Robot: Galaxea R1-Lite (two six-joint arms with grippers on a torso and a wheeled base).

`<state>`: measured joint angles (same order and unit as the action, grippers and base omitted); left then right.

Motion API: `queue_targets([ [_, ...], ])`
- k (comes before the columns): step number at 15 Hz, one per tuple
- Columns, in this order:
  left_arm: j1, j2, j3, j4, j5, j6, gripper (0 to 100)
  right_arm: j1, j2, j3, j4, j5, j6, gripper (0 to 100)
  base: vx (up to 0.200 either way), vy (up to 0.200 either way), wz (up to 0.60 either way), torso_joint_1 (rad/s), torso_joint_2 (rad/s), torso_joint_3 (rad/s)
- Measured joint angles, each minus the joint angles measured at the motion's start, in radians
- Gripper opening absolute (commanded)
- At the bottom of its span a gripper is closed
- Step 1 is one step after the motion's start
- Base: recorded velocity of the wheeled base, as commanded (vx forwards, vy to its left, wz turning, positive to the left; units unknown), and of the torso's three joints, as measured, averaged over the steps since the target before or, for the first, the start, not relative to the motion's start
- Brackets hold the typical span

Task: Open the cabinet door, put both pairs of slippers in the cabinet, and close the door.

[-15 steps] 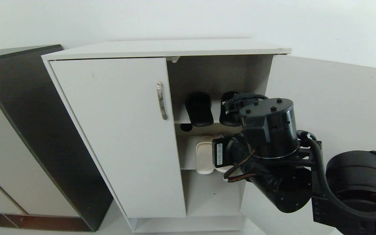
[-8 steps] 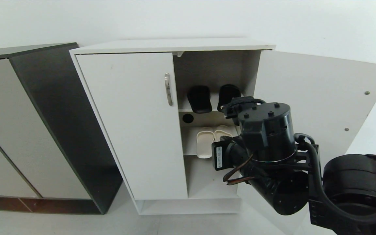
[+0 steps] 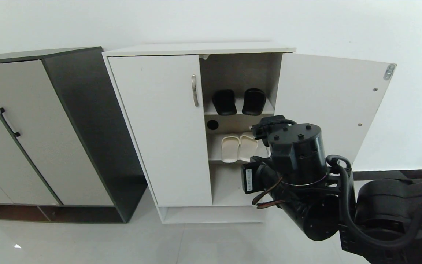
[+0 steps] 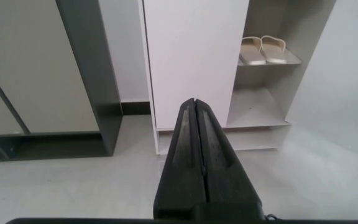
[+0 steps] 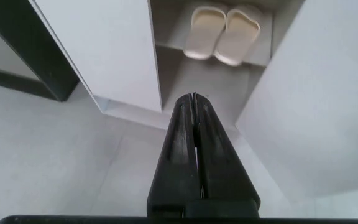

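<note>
While, in the cabinet (image 3: 159, 128), the black slippers (image 3: 238, 101) on the upper shelf (image 3: 238, 113) and white slippers (image 3: 239, 147) 1 shelf lower lie near-to-far, toes seemingly inward, the left gripper (image 4: 194, 102) and right gripper (image 5: 194, 97) hang pressed together, empty.

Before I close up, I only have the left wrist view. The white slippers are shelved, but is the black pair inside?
Observer: Yes, the black slippers sit on the shelf above the white slippers.
Operator: Right pincer holding anything?
Observer: No, the right pincer is shut and empty.
Operator: And the door?
Observer: The right door stands wide open, inner face showing.
</note>
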<state>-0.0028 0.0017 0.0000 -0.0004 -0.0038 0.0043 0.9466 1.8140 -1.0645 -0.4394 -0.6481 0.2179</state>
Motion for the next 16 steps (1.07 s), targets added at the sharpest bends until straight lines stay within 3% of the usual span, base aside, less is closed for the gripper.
queue_targets([
  [16, 0.0, 0.0, 0.0, 0.0, 0.001, -0.003, 0, -0.013, 0.047, 0.02, 0.001, 0.0, -0.002, 0, 0.0, 0.0, 0.0, 0.0, 0.0, 0.0],
])
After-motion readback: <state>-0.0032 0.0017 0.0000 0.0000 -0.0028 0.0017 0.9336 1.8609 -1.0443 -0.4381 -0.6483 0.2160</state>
